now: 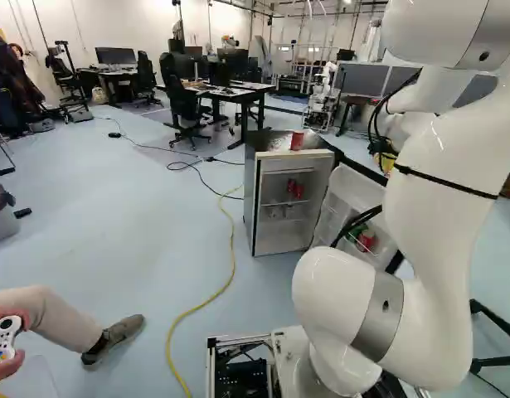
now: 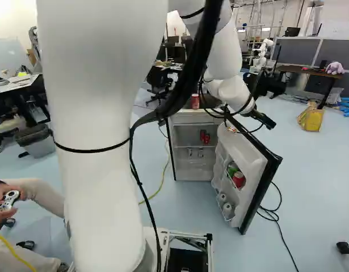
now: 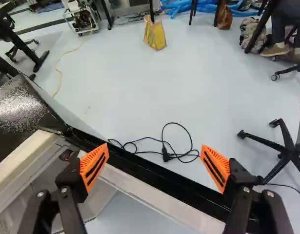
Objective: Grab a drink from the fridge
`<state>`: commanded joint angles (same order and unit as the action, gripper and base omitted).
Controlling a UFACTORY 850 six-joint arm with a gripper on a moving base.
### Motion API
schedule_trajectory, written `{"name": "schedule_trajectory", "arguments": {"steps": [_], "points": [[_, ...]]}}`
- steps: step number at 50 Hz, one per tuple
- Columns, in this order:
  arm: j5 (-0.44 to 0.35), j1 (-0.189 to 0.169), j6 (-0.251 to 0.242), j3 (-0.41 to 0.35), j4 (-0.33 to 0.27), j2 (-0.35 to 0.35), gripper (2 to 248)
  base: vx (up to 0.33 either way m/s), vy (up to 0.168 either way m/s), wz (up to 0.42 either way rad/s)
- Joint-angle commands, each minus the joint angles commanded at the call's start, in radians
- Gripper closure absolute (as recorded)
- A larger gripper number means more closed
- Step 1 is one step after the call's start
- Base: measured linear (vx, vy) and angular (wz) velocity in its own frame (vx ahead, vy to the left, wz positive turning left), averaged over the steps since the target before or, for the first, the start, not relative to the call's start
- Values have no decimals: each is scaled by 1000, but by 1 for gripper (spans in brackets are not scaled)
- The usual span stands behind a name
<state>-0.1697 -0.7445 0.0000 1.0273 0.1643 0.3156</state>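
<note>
One red can [image 2: 238, 179] is racked in the open fridge door [image 2: 255, 157], perhaps full (poorly seen), thus weighty, slick and dentable, to be gripped mid-body; the tool [image 3: 155, 147] is poised above, fingers spread.

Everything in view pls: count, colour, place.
fridge: 1, white inside, ahead
fridge door: 1, black/white, swung open
top can: 1, red, on fridge
shelf cans: 2 visible, red
door cans: 1 red, 1 green, 2 whitish
cable: 1, yellow, floor
cord: looped, black, floor beyond door
bag: 1, yellow, floor
bin: 1, grey, floor
desks: several, background
chairs: several, black, background
controller: 1, white, lower left, right base view
another robot: 1, white, background
arm: 1, white
pincer: 1, black, orange pads, open, door edge showing between
</note>
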Motion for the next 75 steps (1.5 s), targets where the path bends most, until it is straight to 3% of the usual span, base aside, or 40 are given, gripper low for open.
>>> {"name": "schedule_trajectory", "arguments": {"steps": [31,75], "points": [[58,-46,0,154,3,125,3,0,0,0],[283,-97,0,399,3,309,3,0,0,0]]}}
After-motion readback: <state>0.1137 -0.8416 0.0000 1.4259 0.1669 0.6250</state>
